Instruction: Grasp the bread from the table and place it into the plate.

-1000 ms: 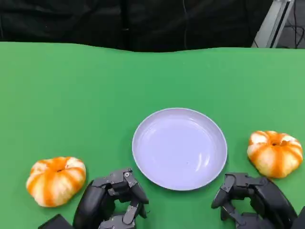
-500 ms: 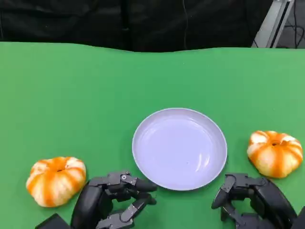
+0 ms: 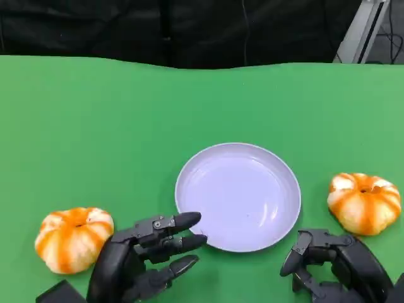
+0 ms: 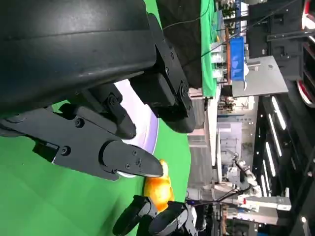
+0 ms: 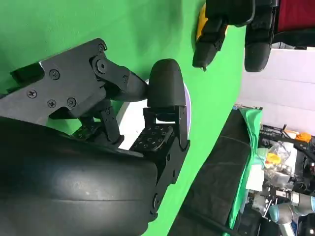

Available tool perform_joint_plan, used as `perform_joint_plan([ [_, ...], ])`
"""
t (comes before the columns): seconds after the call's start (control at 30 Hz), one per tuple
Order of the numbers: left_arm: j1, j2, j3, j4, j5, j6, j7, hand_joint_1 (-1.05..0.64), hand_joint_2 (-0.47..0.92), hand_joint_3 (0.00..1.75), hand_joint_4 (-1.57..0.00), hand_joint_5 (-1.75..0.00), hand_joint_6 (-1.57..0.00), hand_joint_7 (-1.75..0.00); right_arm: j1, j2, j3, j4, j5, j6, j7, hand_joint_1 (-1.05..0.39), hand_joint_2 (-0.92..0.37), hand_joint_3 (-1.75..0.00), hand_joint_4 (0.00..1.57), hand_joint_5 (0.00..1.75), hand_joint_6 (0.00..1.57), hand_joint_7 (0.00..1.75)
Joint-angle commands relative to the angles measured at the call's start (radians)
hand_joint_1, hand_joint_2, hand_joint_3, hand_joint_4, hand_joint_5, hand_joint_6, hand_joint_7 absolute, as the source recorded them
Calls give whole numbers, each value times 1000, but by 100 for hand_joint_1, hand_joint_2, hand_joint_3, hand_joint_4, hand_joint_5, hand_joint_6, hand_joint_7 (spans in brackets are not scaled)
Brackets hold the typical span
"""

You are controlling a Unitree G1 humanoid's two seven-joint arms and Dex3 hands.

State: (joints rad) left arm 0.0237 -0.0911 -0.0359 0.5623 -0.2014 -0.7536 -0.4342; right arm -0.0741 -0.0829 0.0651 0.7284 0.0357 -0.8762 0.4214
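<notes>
While bread loaves lie untouched, left hand (image 3: 142, 262) has uncurled.

Your left hand (image 3: 142, 265) holds nothing, its fingers (image 3: 183, 220) stretched out and apart, the tips at the lavender plate's (image 3: 189, 170) near rim. One orange-and-white bread (image 3: 74, 238) sits close on that hand's outer side. Your right hand (image 3: 334, 265) has its fingers curled in, empty. The second bread (image 3: 364, 202) lies just ahead of it, beside the plate, all on the green table (image 3: 95, 126).
</notes>
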Motion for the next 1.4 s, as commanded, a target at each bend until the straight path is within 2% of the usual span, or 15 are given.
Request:
perform_joint_plan([
  [0.03,8,59,33,-117,-17,-3,2,-72,92,14,-45,0,-37,0,-6,-7,-3,4,5,-9,-3,-13,-63,-94,81,150,83,121],
  [0.2,33,102,61,-227,-21,61,18,-74,92,15,-35,0,-28,0,-3,-6,-2,1,9,-8,1,-13,-63,-94,81,149,83,121],
  [0.33,52,138,92,-309,35,107,77,-83,92,12,-37,-1,-27,0,0,-10,-1,-5,0,-4,-5,-14,-62,-94,82,149,83,121],
  [0.47,62,145,93,-341,49,134,98,-85,92,10,-37,-1,-27,0,0,-10,0,-5,0,-5,-6,-14,-61,-95,81,150,83,122],
  [0.7,113,314,180,-557,361,322,233,-94,92,18,-33,0,-23,0,2,-8,0,-11,3,3,-7,-14,-62,-94,81,149,83,120],
  [0.77,129,353,187,-609,444,377,257,-98,92,26,-34,0,-23,0,3,-9,0,-14,1,3,-10,-13,-63,-93,81,150,83,120],
  [1.0,160,446,165,-717,651,544,267,-100,92,34,-39,-2,-33,-4,5,-12,2,-16,-2,5,-9,-13,-63,-93,82,150,83,120],
  [1.2,164,488,119,-735,762,631,261,-102,92,37,-49,-5,-42,-5,3,-11,1,-12,3,0,-6,-13,-63,-93,82,151,84,120],
  [1.33,165,498,105,-742,770,653,267,-102,92,38,-51,-5,-43,-4,3,-11,1,-11,3,-1,-6,-13,-62,-95,82,151,83,121],
  [1.4,148,512,65,-704,848,679,287,-104,92,41,-52,-4,-47,-4,2,-10,1,-11,1,1,-8,-13,-62,-95,81,150,84,121],
])
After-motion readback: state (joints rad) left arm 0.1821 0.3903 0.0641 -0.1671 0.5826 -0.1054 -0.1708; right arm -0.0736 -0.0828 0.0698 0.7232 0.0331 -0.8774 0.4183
